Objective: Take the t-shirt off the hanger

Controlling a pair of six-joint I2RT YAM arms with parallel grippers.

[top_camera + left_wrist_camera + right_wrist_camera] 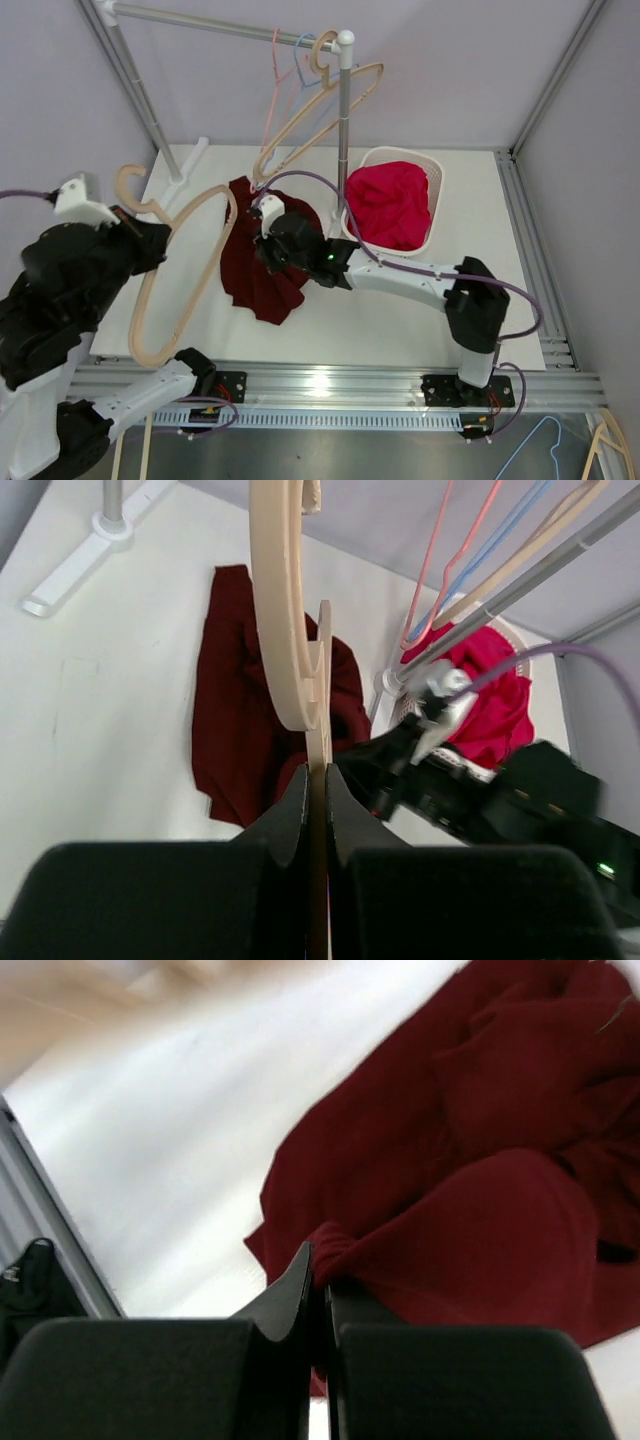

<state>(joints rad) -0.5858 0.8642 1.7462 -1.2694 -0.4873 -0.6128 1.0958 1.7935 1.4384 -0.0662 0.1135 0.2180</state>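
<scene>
- Worktop: white, with a white laundry basket at the back right. The basket holds a bright red garment.
- T-shirt: dark red, lying crumpled on the worktop just left of the basket. It is spread in a rough strip running from under the hanging hangers toward the front edge. It is off the hanger; no cloth hangs inside the hanger's frame.
- Wooden hanger: further left of the basket, beyond the t-shirt, held up and tilted with its hook toward the back. Its upper shoulder comes very near the t-shirt's left edge. From overhead I cannot tell whether wood and cloth touch there.
- Left gripper: well left of the basket. In the left wrist view the gripper is clamped tight on the hanger, with the wood sandwiched between both fingers. The t-shirt shows on the worktop beyond.
- Right gripper: over the t-shirt, left of the basket's near corner. In the right wrist view the gripper is nearly closed, pinching a raised fold of the t-shirt between its fingertips.
- Clothes rail: left of the basket, its post rising at the basket's back-left. A second wooden hanger, a pink one and a blue one hang on it.
</scene>
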